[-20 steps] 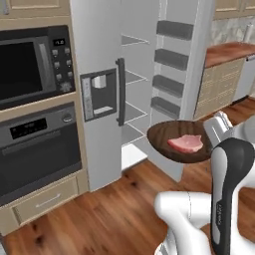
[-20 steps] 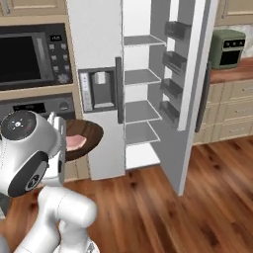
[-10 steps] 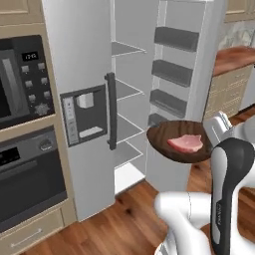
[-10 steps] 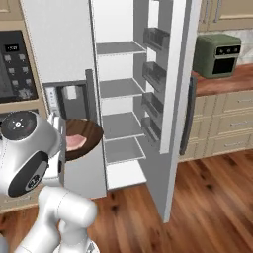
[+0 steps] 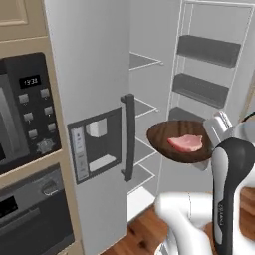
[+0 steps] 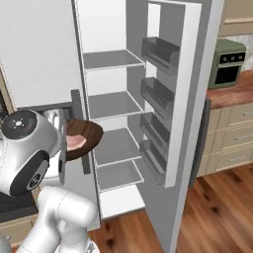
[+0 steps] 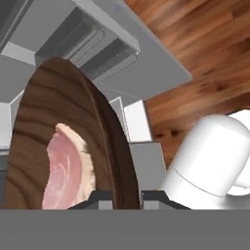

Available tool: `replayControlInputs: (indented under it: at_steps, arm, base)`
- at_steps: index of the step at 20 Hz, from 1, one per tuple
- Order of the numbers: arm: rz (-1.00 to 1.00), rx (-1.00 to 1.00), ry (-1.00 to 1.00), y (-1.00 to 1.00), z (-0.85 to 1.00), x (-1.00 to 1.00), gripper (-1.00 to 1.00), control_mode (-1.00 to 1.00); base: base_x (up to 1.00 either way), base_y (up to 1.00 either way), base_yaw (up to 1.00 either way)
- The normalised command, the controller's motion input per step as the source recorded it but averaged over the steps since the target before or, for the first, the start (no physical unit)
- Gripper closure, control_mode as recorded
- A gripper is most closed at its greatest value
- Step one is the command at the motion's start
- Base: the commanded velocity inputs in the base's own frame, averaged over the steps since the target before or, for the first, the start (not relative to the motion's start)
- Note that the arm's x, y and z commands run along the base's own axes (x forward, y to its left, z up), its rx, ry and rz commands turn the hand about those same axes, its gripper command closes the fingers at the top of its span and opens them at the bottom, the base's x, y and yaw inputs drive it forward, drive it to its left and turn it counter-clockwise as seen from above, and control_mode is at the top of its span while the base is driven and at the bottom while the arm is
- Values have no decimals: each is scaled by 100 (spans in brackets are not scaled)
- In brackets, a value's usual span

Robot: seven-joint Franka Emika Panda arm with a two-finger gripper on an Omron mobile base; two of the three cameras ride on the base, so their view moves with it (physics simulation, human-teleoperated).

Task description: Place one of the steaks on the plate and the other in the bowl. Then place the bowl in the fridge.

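My gripper (image 7: 126, 197) is shut on the rim of the dark brown bowl (image 7: 49, 107), one fingertip on each side of the edge. The bowl (image 5: 169, 135) hangs level at mid height, right in front of the fridge (image 5: 89, 94), with the hand at its right rim. One pink steak (image 5: 185, 143) lies flat inside it. In the right base view the bowl (image 6: 91, 134) and its steak (image 6: 75, 142) peek out from behind my arm. The fridge's right door (image 6: 173, 89) stands wide open, showing grey shelves (image 6: 111, 105). The plate is out of view.
A black microwave (image 5: 22, 114) and oven (image 5: 30, 209) are built into the wall left of the fridge. Right of the open door, a green toaster oven (image 6: 227, 62) stands on a wooden counter over beige drawers (image 6: 232, 138). Wooden floor lies below.
The whole picture has shifted: the base has driven closer to the fridge, which now looms larger. The bowl with the steak stays held in the same spot relative to the arm.
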Motion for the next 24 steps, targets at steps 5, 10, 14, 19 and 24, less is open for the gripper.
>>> replayControlInputs:
  at_steps: [5,10,14,19,24]
  arm:
    - [0,0,0,0,0,0,100,100]
    - [0,0,0,0,0,0,100,100]
    - [0,0,0,0,0,0,100,100]
    - [0,0,0,0,0,0,100,100]
    - [0,0,0,0,0,0,100,100]
  base:
    - [100,-1,0]
    - [97,-20,0]
    - [90,-22,0]
    - [30,-5,0]
    - [-13,-41,-11]
